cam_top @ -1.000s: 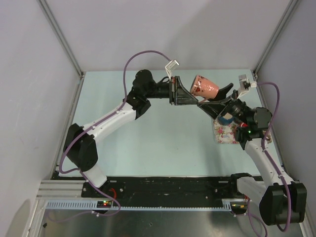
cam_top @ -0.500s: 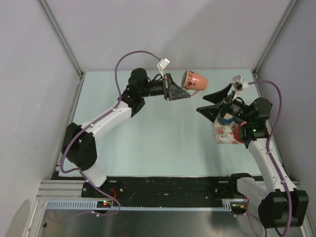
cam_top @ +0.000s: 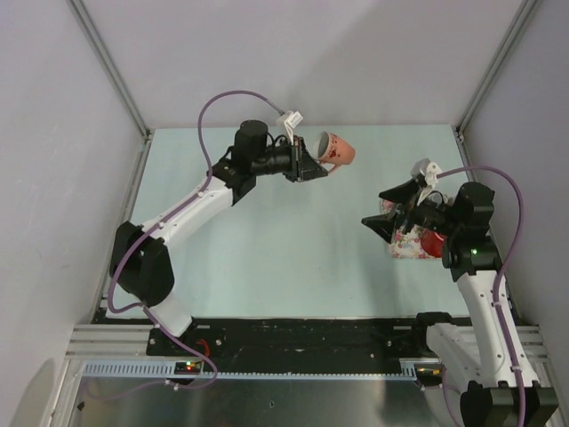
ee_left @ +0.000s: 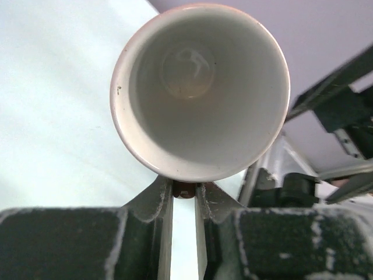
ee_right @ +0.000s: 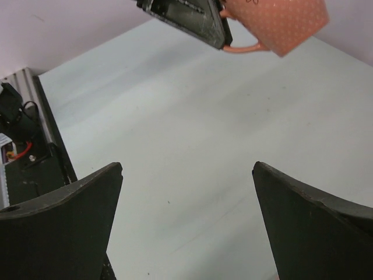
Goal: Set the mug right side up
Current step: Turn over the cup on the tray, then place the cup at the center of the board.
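Nearest, the right end effector (ee_right: 187, 169) hangs high over the right side of the counter (cam_top: 293, 240), jaws wide apart with nothing between them; I judge it has no part in the turn. Farther out, the left end effector (ee_left: 184, 192) is clamped on the handle of the pink dotted mug (ee_left: 201, 87). It holds the mug in the air above the far middle of the counter, roughly on its side, mouth facing the left wrist and base pointing away to the right. To do this step well, roll the left wrist slowly until the rim faces up. Then lower the mug base first onto bare counter, and part the jaws only once it sits flat. The hold is on 1 thin handle, so a quick turn could let the mug swing or slip. Around it, a floral mat (cam_top: 411, 245) lies under the right end effector, well apart from the mug, and the 2 arms do not cross. Beyond stands the pale back wall (cam_top: 356, 62), seemingly near enough to mind during the roll.
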`<move>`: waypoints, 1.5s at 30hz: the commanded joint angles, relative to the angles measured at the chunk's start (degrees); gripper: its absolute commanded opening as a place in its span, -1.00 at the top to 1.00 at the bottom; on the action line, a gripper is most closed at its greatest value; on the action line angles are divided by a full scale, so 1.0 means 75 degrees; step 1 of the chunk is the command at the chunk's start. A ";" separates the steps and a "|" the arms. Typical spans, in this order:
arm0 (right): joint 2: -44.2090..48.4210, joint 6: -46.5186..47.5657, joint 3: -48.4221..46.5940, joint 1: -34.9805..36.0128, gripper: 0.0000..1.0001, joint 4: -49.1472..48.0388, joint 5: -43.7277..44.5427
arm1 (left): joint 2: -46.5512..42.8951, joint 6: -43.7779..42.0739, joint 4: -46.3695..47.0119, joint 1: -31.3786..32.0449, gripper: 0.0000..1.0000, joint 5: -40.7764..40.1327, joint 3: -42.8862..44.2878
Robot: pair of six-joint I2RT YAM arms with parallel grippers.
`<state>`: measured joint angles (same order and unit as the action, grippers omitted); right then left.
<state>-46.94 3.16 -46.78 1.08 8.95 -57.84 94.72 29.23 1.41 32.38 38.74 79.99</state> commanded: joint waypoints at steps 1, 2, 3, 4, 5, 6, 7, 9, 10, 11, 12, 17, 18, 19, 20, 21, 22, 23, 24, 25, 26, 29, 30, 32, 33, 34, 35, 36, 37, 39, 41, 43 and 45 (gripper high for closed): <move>0.0504 0.1519 -0.0402 -0.0073 -0.99 0.1726 0.0625 | -0.0178 -0.1401 -0.0971 -0.0235 0.99 -0.1005 0.0773; 0.0592 0.1686 -0.0410 -0.0074 -0.99 0.1948 0.0759 | -0.0128 -0.1489 -0.1083 -0.0272 1.00 -0.1187 0.0814; 0.0701 0.1857 -0.0408 -0.0074 -0.99 0.2223 0.0855 | -0.0091 -0.1604 -0.1216 -0.0320 1.00 -0.1319 0.0881; 0.0784 0.2007 -0.0407 -0.0074 -0.99 0.2419 0.0961 | -0.0020 -0.1696 -0.1329 -0.0362 1.00 -0.1484 0.0927; 0.0861 0.2152 -0.0407 -0.0074 -0.99 0.2634 0.1044 | 0.0039 -0.1807 -0.1450 -0.0406 1.00 -0.1626 0.0996; 0.0917 0.2237 -0.0407 -0.0074 -0.99 0.2777 0.1173 | 0.0115 -0.1885 -0.1528 -0.0446 0.99 -0.1796 0.1054; 0.0974 0.2267 -0.0401 -0.0080 -0.99 0.2890 0.1285 | 0.0188 -0.1978 -0.1614 -0.0489 0.99 -0.1963 0.1119; 0.1073 0.2302 -0.0344 -0.0075 -0.99 0.2962 0.1541 | 0.0375 -0.2094 -0.1749 -0.0568 1.00 -0.2256 0.1269; 0.1123 0.2300 -0.0305 -0.0075 -0.99 0.2953 0.1603 | 0.0506 -0.2140 -0.1806 -0.0597 1.00 -0.2351 0.1343; 0.1171 0.2299 -0.0238 -0.0191 -0.99 0.2901 0.1635 | 0.0601 -0.2210 -0.1870 -0.0635 1.00 -0.2440 0.1439; 0.1230 0.2298 -0.0188 -0.0273 -0.99 0.2858 0.1650 | 0.0736 -0.2310 -0.1926 -0.0660 1.00 -0.2514 0.1516; 0.1408 0.2347 0.0034 -0.0476 -0.99 0.2700 0.1687 | 0.1442 -0.2672 -0.2329 -0.0841 1.00 -0.2866 0.2146; 0.1437 0.2381 0.0078 -0.0515 -0.99 0.2687 0.1694 | 0.1567 -0.2716 -0.2442 -0.0892 1.00 -0.2926 0.2321; 0.1463 0.2404 0.0123 -0.0558 -0.99 0.2675 0.1703 | 0.1740 -0.2745 -0.2540 -0.0935 0.99 -0.2985 0.2478; 0.1488 0.2433 0.0180 -0.0597 -0.99 0.2651 0.1714 | 0.1886 -0.2794 -0.2659 -0.0980 0.99 -0.3073 0.2657; 0.1523 0.2459 0.0221 -0.0640 -0.99 0.2633 0.1731 | 0.2041 -0.2848 -0.2765 -0.1014 0.99 -0.3176 0.2811; 0.1553 0.2490 0.0276 -0.0668 -0.99 0.2607 0.1751 | 0.2182 -0.2927 -0.2889 -0.1054 1.00 -0.3315 0.2993; 0.1585 0.2517 0.0310 -0.0711 -0.99 0.2582 0.1779 | 0.2347 -0.3003 -0.2986 -0.1080 1.00 -0.3444 0.3125; 0.1613 0.2542 0.0356 -0.0744 -0.99 0.2552 0.1810 | 0.2470 -0.3087 -0.3098 -0.1117 0.99 -0.3584 0.3297; 0.1639 0.2555 0.0385 -0.0784 -0.99 0.2536 0.1826 | 0.2626 -0.3147 -0.3190 -0.1147 0.99 -0.3683 0.3423; 0.1664 0.2573 0.0423 -0.0816 -0.99 0.2511 0.1845 | 0.2745 -0.3194 -0.3295 -0.1185 0.99 -0.3768 0.3586; 0.1736 0.2596 0.0490 -0.0925 -0.99 0.2465 0.1854 | 0.3194 -0.3287 -0.3610 -0.1276 1.00 -0.3968 0.4018; 0.1753 0.2599 0.0516 -0.0957 -0.99 0.2452 0.1848 | 0.3345 -0.3311 -0.3704 -0.1297 1.00 -0.4063 0.4176; 0.1789 0.2593 0.0557 -0.1024 -0.99 0.2431 0.1834 | 0.3599 -0.3376 -0.3862 -0.1312 1.00 -0.4245 0.4451; 0.1803 0.2592 0.0573 -0.1059 -0.99 0.2423 0.1826 | 0.3712 -0.3408 -0.3935 -0.1321 1.00 -0.4330 0.4569; 0.1810 0.2585 0.0593 -0.1088 -0.99 0.2408 0.1816 | 0.3832 -0.3430 -0.3989 -0.1331 1.00 -0.4432 0.4692; 0.1814 0.2576 0.0603 -0.1132 -0.99 0.2400 0.1800 | 0.3922 -0.3441 -0.4034 -0.1348 1.00 -0.4500 0.4801; 0.1821 0.2566 0.0614 -0.1171 -0.99 0.2391 0.1785 | 0.4025 -0.3447 -0.4074 -0.1362 1.00 -0.4546 0.4884; 0.1825 0.2561 0.0631 -0.1203 -0.99 0.2374 0.1767 | 0.4101 -0.3450 -0.4117 -0.1381 1.00 -0.4580 0.4985; 0.1834 0.2551 0.0658 -0.1250 -0.99 0.2347 0.1744 | 0.4262 -0.3443 -0.4205 -0.1404 1.00 -0.4653 0.5157; 0.1836 0.2546 0.0674 -0.1279 -0.99 0.2334 0.1738 | 0.4405 -0.3433 -0.4289 -0.1444 1.00 -0.4733 0.5291; 0.1839 0.2544 0.0687 -0.1289 -0.99 0.2319 0.1728 | 0.4550 -0.3430 -0.4380 -0.1481 1.00 -0.4835 0.5403; 0.1849 0.2550 0.0693 -0.1301 -0.99 0.2319 0.1725 | 0.4644 -0.3429 -0.4479 -0.1525 1.00 -0.4889 0.5490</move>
<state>-33.67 21.71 -41.78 -8.36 28.42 -44.40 129.56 4.78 -33.06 21.74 4.23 116.86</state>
